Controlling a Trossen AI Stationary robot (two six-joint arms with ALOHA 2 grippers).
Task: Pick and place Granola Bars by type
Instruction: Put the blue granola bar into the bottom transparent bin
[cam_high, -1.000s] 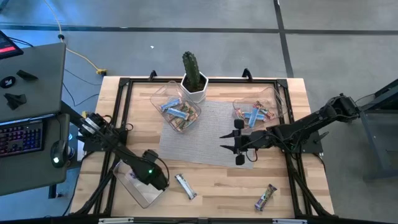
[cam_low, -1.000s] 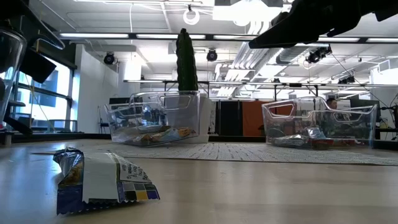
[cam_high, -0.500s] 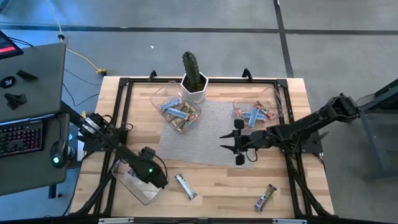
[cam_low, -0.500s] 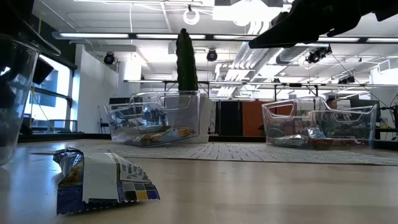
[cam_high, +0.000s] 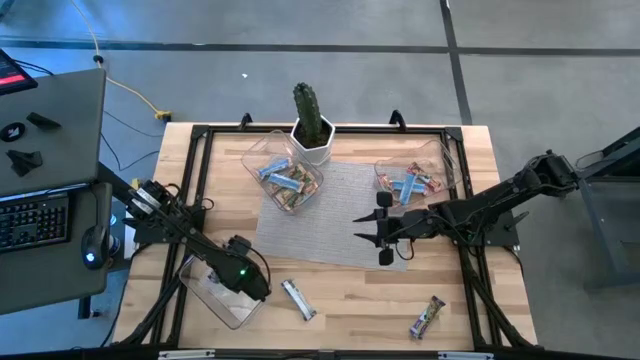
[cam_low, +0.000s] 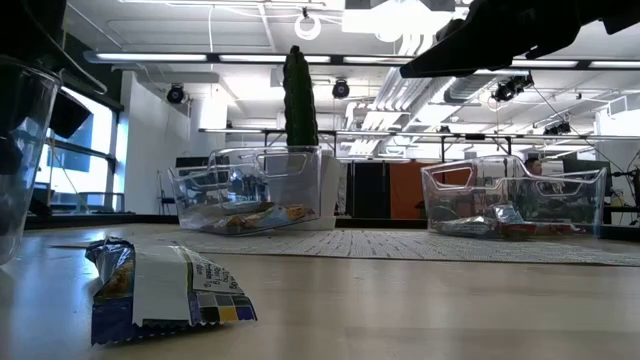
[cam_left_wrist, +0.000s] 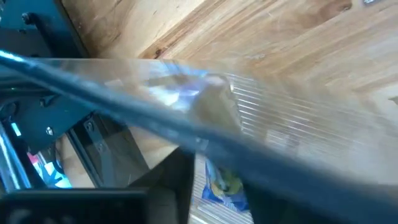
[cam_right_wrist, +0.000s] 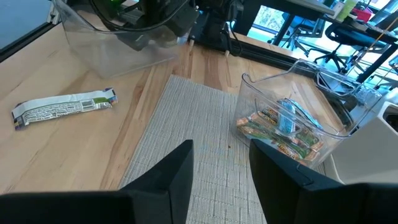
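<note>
- High view: left gripper (cam_high: 243, 281) sits over the clear tub (cam_high: 218, 297) at the table's (cam_high: 350, 300) 7 o'clock corner, can't tell its jaws. One granola bar (cam_high: 298, 299) lies just beside, another (cam_high: 428, 316) at 5 o'clock.
- Right wrist view: right gripper (cam_right_wrist: 219, 163) jaws parted, empty, above the mat (cam_right_wrist: 186, 143).

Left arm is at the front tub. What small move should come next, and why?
Probably lift the left end effector clear of the clear tub and swing it toward the nearest loose bar, lying on bare wood just beside it. A second bar lies nearer the right end effector, which hovers open over the mat.
</note>
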